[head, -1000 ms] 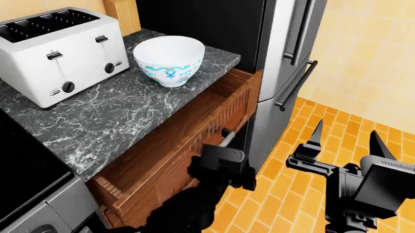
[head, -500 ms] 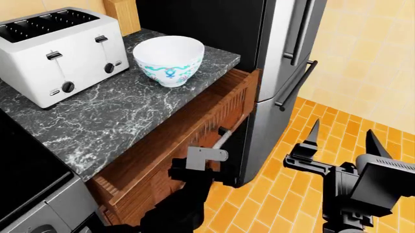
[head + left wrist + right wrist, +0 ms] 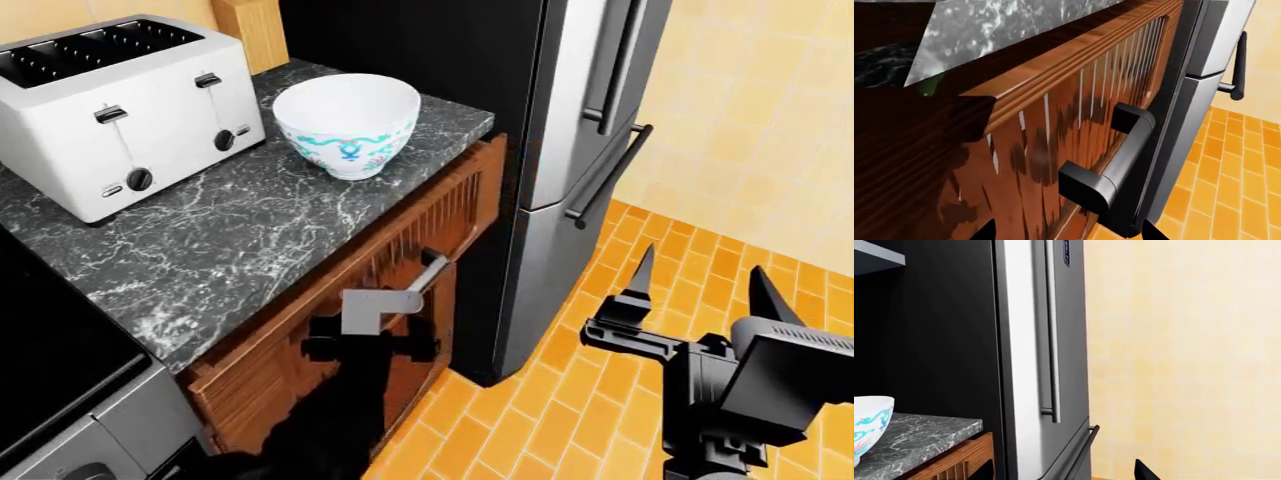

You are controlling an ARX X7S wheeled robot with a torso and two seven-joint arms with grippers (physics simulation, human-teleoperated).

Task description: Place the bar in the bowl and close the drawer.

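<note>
Left hand [image 3: 374, 335] against silver bar handle [image 3: 1121, 170], grip state unclear; reddish-brown slatted wooden drawer [image 3: 400, 260] stiff, heavy, nearly shut; push handle at near end.

A white toaster [image 3: 127, 110] is seen on the marble counter [image 3: 240, 240], beside a steel refrigerator [image 3: 561, 130].
</note>
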